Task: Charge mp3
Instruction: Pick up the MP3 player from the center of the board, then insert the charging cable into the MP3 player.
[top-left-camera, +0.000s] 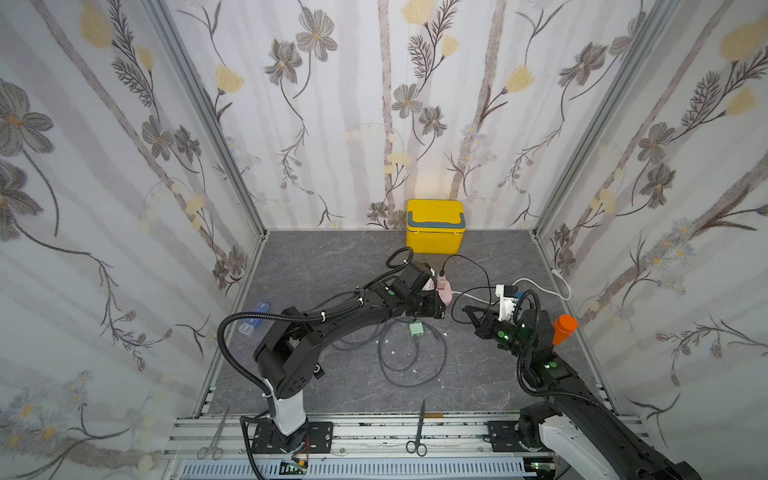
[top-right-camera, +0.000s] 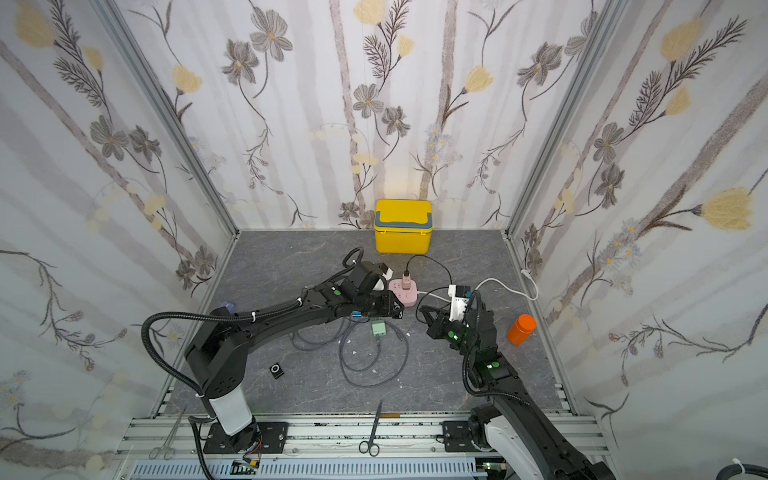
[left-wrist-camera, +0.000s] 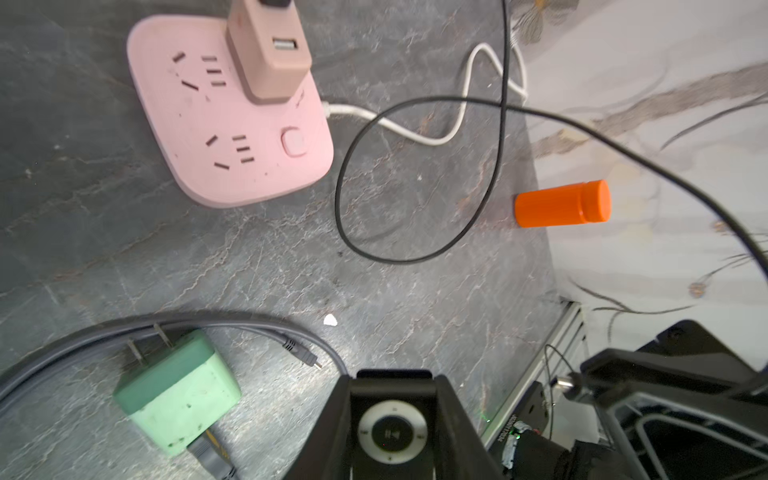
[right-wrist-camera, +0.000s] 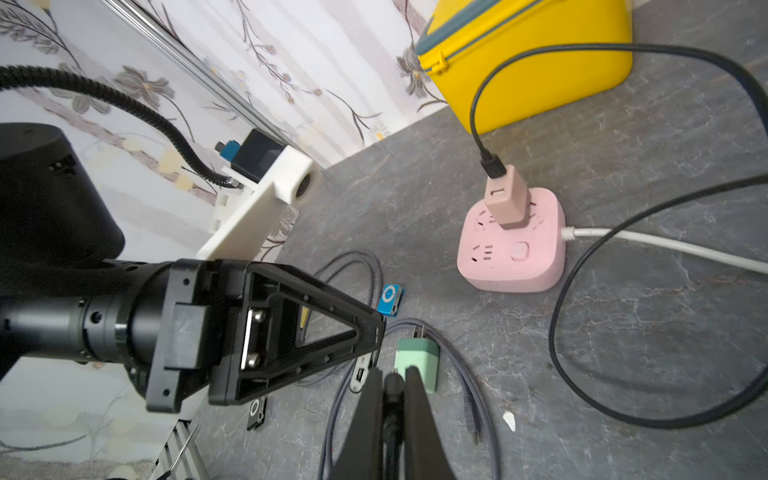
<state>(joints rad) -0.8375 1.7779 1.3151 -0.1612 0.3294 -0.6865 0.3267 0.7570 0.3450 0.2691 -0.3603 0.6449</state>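
1. Left wrist view: grasps the mp3 player (left-wrist-camera: 392, 434) in the left gripper (left-wrist-camera: 392, 386), well above the table near the pink power strip (left-wrist-camera: 232, 124)
2. Clenches the right gripper (right-wrist-camera: 392, 374) on the plug (right-wrist-camera: 392, 399) of the black cable (right-wrist-camera: 552, 332), close by
3. Step judged as mating plug and player; next calls for aligning the plug with the player's port, then pressing in gently

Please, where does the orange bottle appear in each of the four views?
In a top view: bottle upright near the right wall, beside the right arm.
In a top view: bottle in the same place.
Left wrist: bottle by the wall's foot, beyond the black cable loop.
Right wrist: not in it.
Shared landmark: pink strip.
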